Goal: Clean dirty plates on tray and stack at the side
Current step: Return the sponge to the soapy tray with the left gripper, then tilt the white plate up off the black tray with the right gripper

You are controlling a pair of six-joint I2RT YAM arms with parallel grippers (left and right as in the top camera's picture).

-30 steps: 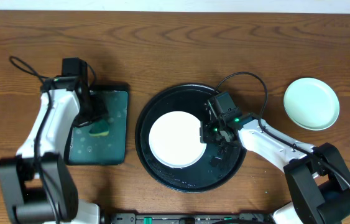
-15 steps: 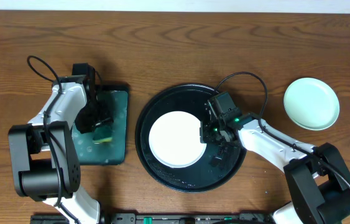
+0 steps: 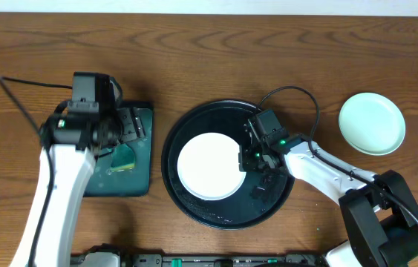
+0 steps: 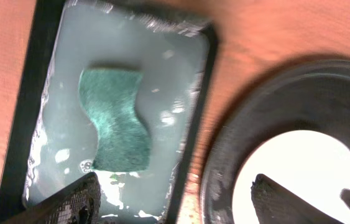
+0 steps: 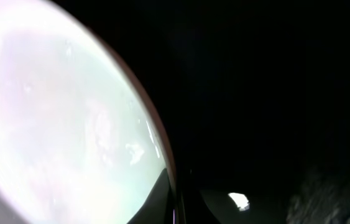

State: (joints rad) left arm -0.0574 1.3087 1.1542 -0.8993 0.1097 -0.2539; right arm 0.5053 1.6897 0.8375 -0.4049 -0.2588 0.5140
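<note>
Wooden table: sponge soaks ready for scrubbing under the spread-apart left gripper; right gripper meets the white plate, closure unclear.

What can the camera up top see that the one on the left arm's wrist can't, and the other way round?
Only overhead: the mint-green plate on bare wood at the right, and the right gripper at the white plate's edge. Only left wrist: the whole green sponge with its wavy outline, and its own fingers spread wide. Both: sponge, dark green tray, black tray and white plate.
</note>
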